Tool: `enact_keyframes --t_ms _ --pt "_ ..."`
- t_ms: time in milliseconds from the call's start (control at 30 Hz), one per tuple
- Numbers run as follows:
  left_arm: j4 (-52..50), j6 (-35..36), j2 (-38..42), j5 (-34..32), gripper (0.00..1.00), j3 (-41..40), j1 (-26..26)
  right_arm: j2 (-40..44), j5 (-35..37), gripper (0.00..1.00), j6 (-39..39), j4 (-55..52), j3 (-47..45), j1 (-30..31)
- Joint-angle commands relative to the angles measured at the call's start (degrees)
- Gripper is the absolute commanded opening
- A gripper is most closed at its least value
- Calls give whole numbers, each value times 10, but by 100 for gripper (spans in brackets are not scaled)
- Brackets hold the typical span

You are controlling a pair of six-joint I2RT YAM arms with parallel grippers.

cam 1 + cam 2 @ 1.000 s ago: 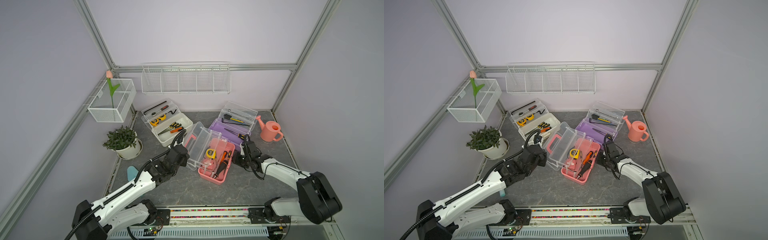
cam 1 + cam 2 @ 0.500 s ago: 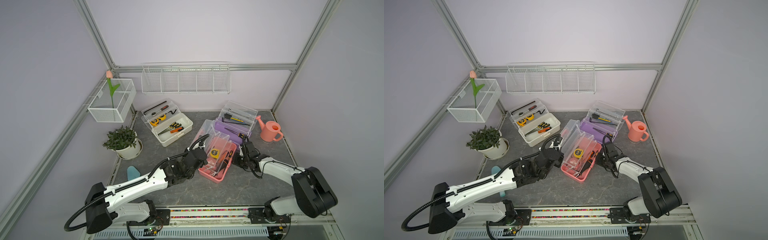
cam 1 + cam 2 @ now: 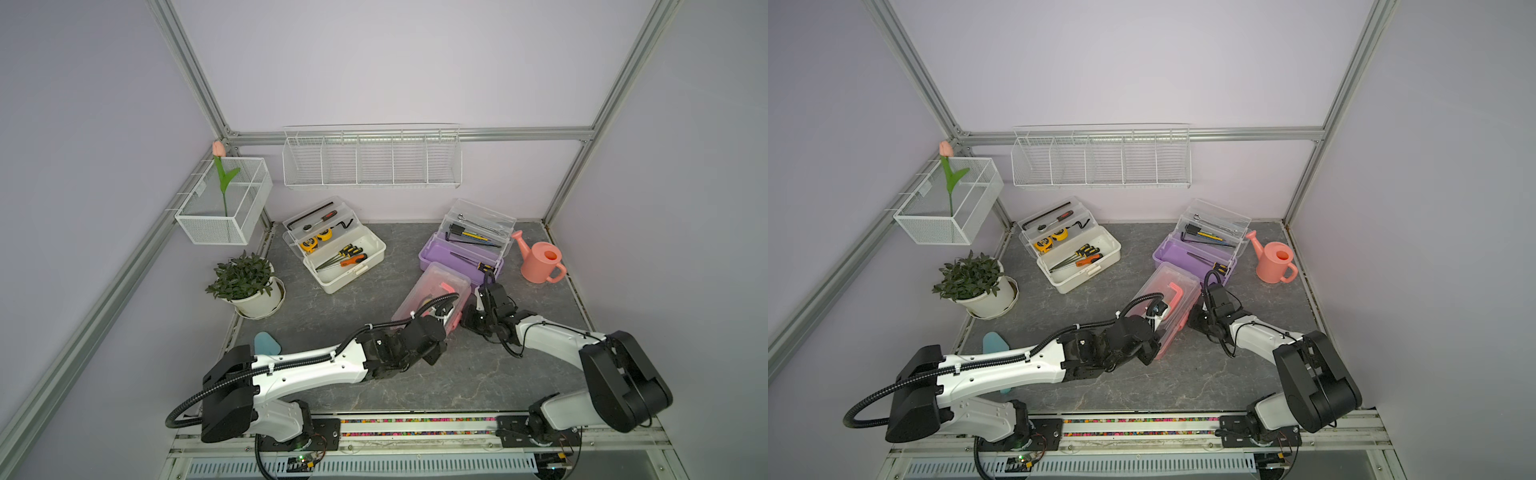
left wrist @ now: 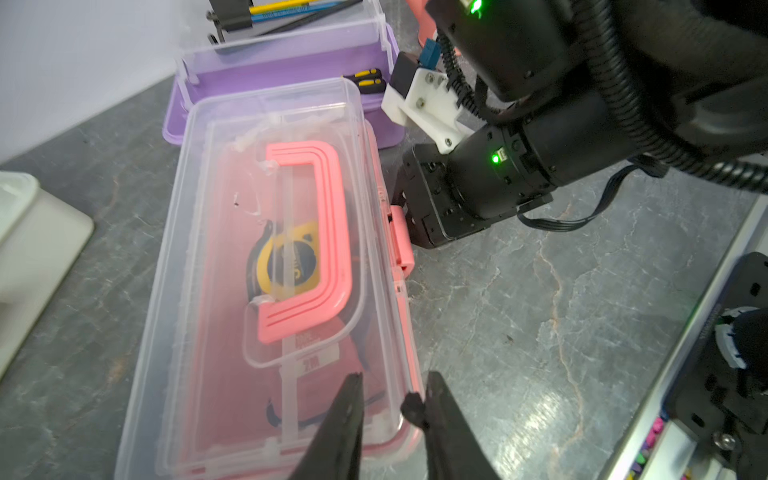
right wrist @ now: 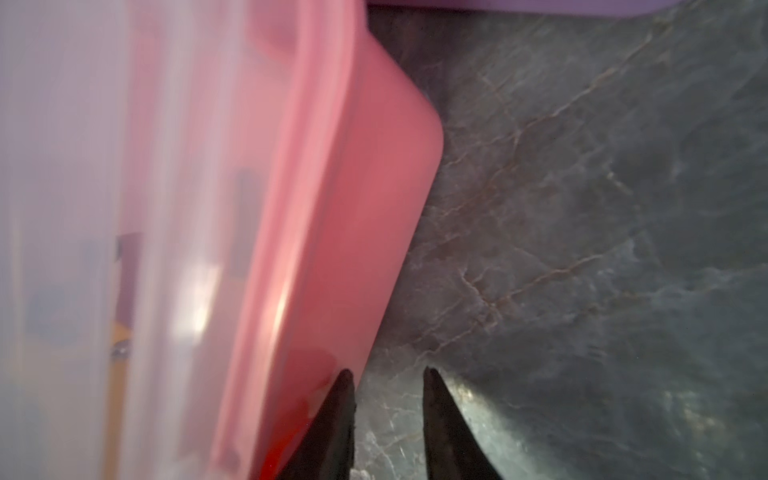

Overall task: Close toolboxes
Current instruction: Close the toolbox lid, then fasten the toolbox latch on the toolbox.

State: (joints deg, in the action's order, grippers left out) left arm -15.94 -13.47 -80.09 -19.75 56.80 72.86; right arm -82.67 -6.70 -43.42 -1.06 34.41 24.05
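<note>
The pink toolbox point(image 3: 432, 291) point(image 3: 1167, 299) lies mid-table with its clear lid point(image 4: 270, 270) down and its pink handle point(image 4: 328, 232) flat on top. My left gripper point(image 4: 393, 376) hovers over the lid's near corner, open by a narrow gap, holding nothing. My right gripper point(image 5: 388, 371) stands open beside the box's pink wall point(image 5: 332, 208), one finger against it, close to the side latch point(image 4: 401, 241). The white toolbox point(image 3: 345, 253) and the purple toolbox point(image 3: 457, 257) stand open with tools inside.
A potted plant point(image 3: 245, 282) stands at the left, a pink watering can point(image 3: 540, 262) at the back right. White wire baskets point(image 3: 224, 203) point(image 3: 372, 158) hang on the walls. A blue thing point(image 3: 266, 343) lies near my left arm.
The pink toolbox's lid has swung from open to down, my left arm following it across. The left jaws have parted. The right gripper has stayed beside the box.
</note>
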Motion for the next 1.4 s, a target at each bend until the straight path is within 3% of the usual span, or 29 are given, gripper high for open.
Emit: enact_keyframes --t_ms 0,200,233,367,433,600,700,800,1000,1367 --pt "-7 -21 4 24 32 3 -2 13 -9 32 -13 21 -18 -1" --pt "-7 -35 15 -6 34 5 -1 18 -13 32 -13 20 -17 -2" --pt "-19 -57 17 -33 37 11 -2 22 -13 32 -11 16 -17 -3" --pt "-26 -28 28 -94 56 19 -4 49 -18 32 -6 0 -24 -13" --pt "-14 -24 32 -98 65 17 -18 68 -26 33 -6 -5 -31 -21" --pt "20 -48 28 -5 73 5 -103 121 -49 41 -12 -15 -47 -31" --pt "47 -40 16 10 79 3 -126 143 -62 55 -23 -8 -54 -30" --pt "67 -59 -6 85 80 9 -170 148 -82 63 -37 13 -59 -30" --pt "75 -63 -65 159 80 43 -200 136 -98 64 -56 34 -61 -17" --pt "47 -74 -113 181 79 48 -203 134 -99 62 -97 64 -85 12"
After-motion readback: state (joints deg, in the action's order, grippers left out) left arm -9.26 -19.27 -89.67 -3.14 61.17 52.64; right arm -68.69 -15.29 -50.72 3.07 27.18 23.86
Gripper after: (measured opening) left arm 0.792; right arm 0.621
